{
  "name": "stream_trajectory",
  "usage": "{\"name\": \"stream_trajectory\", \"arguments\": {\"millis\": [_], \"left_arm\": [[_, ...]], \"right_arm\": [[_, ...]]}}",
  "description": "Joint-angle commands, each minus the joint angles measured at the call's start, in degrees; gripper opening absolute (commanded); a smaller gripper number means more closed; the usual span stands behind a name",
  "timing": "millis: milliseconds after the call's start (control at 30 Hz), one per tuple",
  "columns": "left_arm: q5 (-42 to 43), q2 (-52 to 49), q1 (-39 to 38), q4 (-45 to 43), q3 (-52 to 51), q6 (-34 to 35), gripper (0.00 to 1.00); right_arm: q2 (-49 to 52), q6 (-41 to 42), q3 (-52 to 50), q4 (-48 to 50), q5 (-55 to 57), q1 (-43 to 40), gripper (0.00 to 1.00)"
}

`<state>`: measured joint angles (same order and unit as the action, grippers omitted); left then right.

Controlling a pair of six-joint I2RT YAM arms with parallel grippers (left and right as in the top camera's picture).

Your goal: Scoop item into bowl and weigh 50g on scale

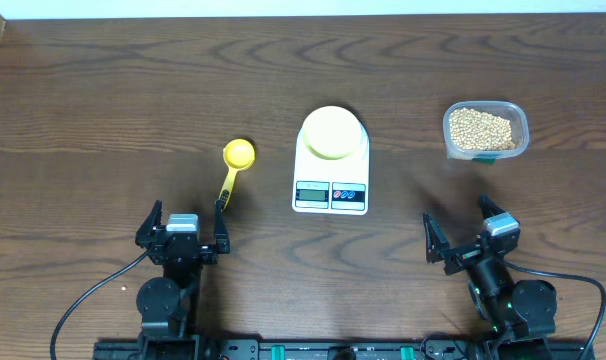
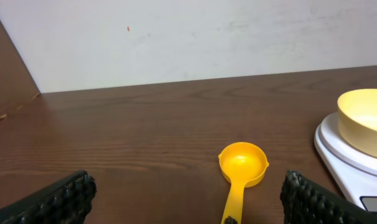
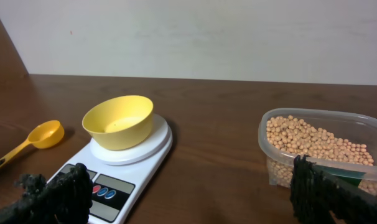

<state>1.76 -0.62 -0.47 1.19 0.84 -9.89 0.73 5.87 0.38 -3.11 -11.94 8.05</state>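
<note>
The pale yellow-green bowl (image 1: 332, 132) stands empty on the white scale (image 1: 331, 190) at the table's middle; both also show in the right wrist view, the bowl (image 3: 118, 121) on the scale (image 3: 139, 154). The tan beans (image 1: 479, 128) fill a clear plastic tub (image 1: 519, 130) at the back right, seen too in the right wrist view (image 3: 313, 142). A yellow scoop (image 1: 234, 165) lies left of the scale, its cup (image 2: 242, 163) ahead of the left fingers. My left gripper (image 1: 182, 229) is open and empty near the front edge. My right gripper (image 1: 465, 238) is open and empty at the front right.
A wooden board (image 2: 8, 81) rises along the table's left side. A pale wall (image 3: 195, 31) runs behind the table's far edge. Black cables (image 1: 83, 300) trail from both grippers at the front.
</note>
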Motion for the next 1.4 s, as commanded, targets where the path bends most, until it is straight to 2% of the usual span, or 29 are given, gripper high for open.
{"name": "stream_trajectory", "arguments": {"millis": [0, 100, 233, 367, 533, 567, 667, 800, 867, 1033, 1167, 1200, 1233, 1300, 1333, 1367], "left_arm": [[-0.3, 0.4, 0.1, 0.9, -0.6, 0.5, 0.97], [3.1, 0.4, 0.1, -1.0, 0.6, 0.9, 0.98], [4.5, 0.2, 0.1, -0.8, 3.8, 6.2, 0.98], [5.1, -4.0, 0.1, 4.8, 13.3, 10.3, 0.98], [5.7, -19.3, 0.1, 16.5, 32.0, 10.2, 0.98], [6.6, -25.1, 0.1, 21.5, 38.1, 10.2, 0.97], [6.9, -35.7, 0.1, 30.9, 48.6, 10.2, 0.98], [6.9, -55.0, 0.1, 48.4, 63.8, 10.0, 0.98], [6.9, -60.5, 0.1, 51.3, 66.0, 10.0, 0.98], [6.9, -74.5, 0.1, 51.4, 66.2, 10.3, 0.98], [13.3, -84.7, 0.1, 51.1, 66.2, 10.6, 1.0], [13.7, -86.7, 0.1, 51.1, 66.2, 10.6, 0.93], [13.7, -89.7, 0.1, 51.2, 66.2, 10.6, 0.81], [13.7, -95.1, 0.1, 51.5, 66.2, 10.6, 0.49], [13.7, -96.7, 0.1, 51.5, 66.2, 10.6, 0.39], [13.7, -97.9, 0.1, 51.5, 66.2, 10.6, 0.25]], "right_arm": [[-0.1, -0.4, -0.1, -0.2, 0.0, -0.5, 0.99], [-0.1, -0.3, -0.1, -0.2, 0.0, -0.5, 0.99], [-0.1, -0.3, -0.1, -0.2, 0.0, -0.5, 0.99], [-0.1, -0.4, -0.1, -0.2, 0.0, -0.5, 0.99], [-0.1, -0.4, -0.1, -0.2, 0.0, -0.5, 0.99], [-0.1, -0.3, -0.1, -0.2, 0.0, -0.5, 0.99], [-0.1, -0.4, -0.1, -0.2, 0.0, -0.5, 0.99], [-0.1, -0.4, -0.1, -0.2, 0.0, -0.5, 0.99], [-0.1, -0.4, -0.1, -0.2, 0.0, -0.5, 0.99], [-0.1, -0.3, -0.1, -0.2, 0.0, -0.5, 0.99], [-0.1, -0.4, -0.1, -0.2, 0.0, -0.5, 0.99], [-0.1, -0.4, -0.1, -0.2, 0.0, -0.5, 0.99], [-0.1, -0.4, -0.1, -0.2, 0.0, -0.5, 0.99], [-0.1, -0.3, -0.1, -0.2, 0.0, -0.5, 0.99], [-0.1, -0.4, -0.1, -0.2, 0.0, -0.5, 0.99], [-0.1, -0.4, -0.1, -0.2, 0.0, -0.5, 0.99]]}}
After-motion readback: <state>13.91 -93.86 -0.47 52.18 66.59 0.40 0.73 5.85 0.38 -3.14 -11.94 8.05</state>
